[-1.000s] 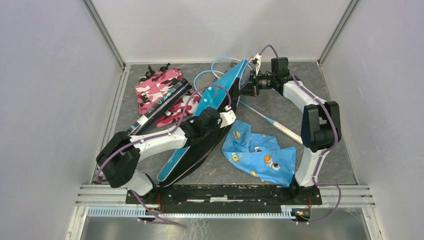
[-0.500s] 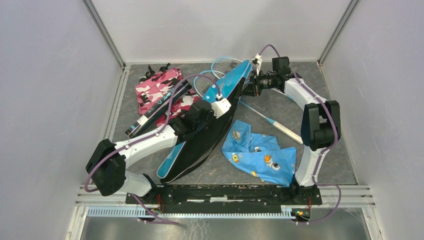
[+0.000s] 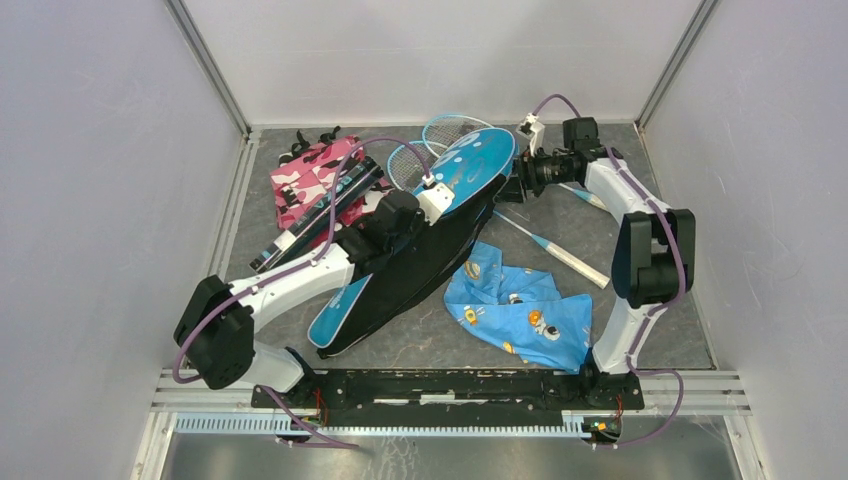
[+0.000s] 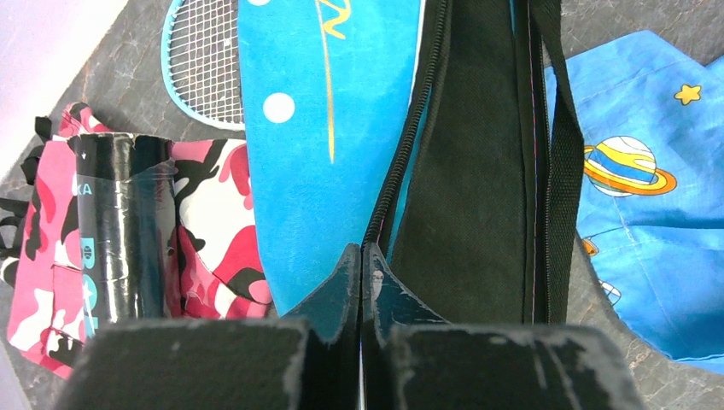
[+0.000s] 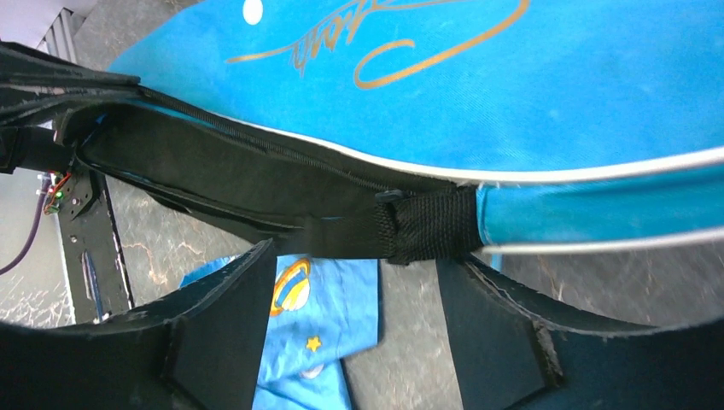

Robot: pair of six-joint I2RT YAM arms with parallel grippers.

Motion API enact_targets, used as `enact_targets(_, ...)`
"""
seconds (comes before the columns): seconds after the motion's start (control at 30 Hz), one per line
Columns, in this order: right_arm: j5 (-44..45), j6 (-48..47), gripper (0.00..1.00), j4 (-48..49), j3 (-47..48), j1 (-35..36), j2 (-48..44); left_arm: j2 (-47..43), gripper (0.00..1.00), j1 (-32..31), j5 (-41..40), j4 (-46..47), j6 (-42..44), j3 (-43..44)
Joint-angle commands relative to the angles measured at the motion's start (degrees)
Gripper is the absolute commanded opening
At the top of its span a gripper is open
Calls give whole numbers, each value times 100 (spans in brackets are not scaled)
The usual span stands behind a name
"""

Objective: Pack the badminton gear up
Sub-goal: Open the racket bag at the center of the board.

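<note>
- Left claw [image 4: 360, 260]: pinched tight on the zip edge of the cover [image 4: 324, 128].
- Right claw [image 5: 359, 290]: spread wide, astride the cover's black strap [image 5: 427, 231].
- Cover: diagonal across the tabletop [image 3: 410, 340], partly over the racquets [image 3: 445, 130].
- Tube [image 3: 320, 208]: on the pink bag [image 3: 305, 175].

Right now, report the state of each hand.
Left hand: closed, pinching the blue racquet-shaped fabric cover at its zipper edge.
Right hand: open around the cover's black webbing strap.

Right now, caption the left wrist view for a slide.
Left gripper shut on the blue cover; black tube at left.
</note>
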Motion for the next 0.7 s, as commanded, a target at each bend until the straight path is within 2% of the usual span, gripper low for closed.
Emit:
enact_targets(0.0, 69, -197, 78, -225, -224, -128, -706, 68, 2, 137, 168, 136, -471, 337)
enact_targets(0.1, -40, 26, 81, 2, -465, -125, -974, 107, 2, 190, 330, 69, -593, 386)
enact_targets(0.33, -585, 1266, 81, 1648, -1446, 135, -1201, 78, 2, 262, 605, -4, -803, 426)
enact_targets(0.53, -248, 2375, 81, 3244, -2319, 723, -1291, 35, 2, 307, 701, -1, -899, 393)
enact_targets(0.67, 83, 2995, 83, 3919, -2618, 885, -1220, 40, 2, 336, 777, 13, -962, 376)
